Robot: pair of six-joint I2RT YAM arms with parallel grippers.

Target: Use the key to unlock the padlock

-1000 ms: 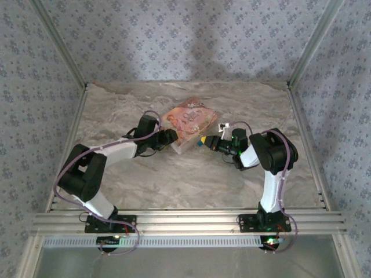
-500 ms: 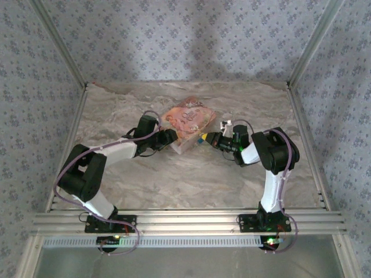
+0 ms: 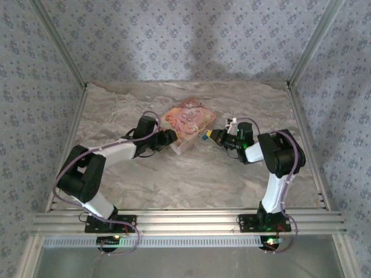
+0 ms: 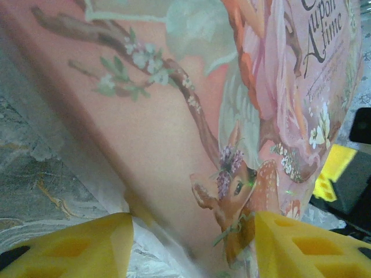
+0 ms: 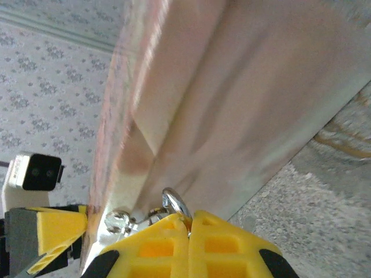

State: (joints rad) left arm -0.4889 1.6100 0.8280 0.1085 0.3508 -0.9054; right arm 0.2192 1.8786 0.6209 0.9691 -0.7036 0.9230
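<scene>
My left tool [image 3: 173, 138] clamps the book's [image 3: 186, 119] near-left corner, mid table [image 3: 174, 179]. My right tool [image 5: 190, 223] is pinched together on a metal ring, probably the key [image 5: 174, 202], against the book's right edge.

Papered booth, marbled counter

Pale blue-grey wallpaper [image 3: 185, 40] with a small repeating floral motif covered the back wall and both side walls, which met at slanting metal corner posts [image 3: 58, 43]. The counter [image 3: 191, 185] had a beige and grey marbled surface, its far edge uneven against the back wall. Ribbed aluminium rails [image 3: 185, 220] ran across the near edge, with a pale slotted strip [image 3: 185, 241] just below them. Soft light fell from above, and a broad dim shadow [image 3: 226, 52] lay on the back wall.
</scene>
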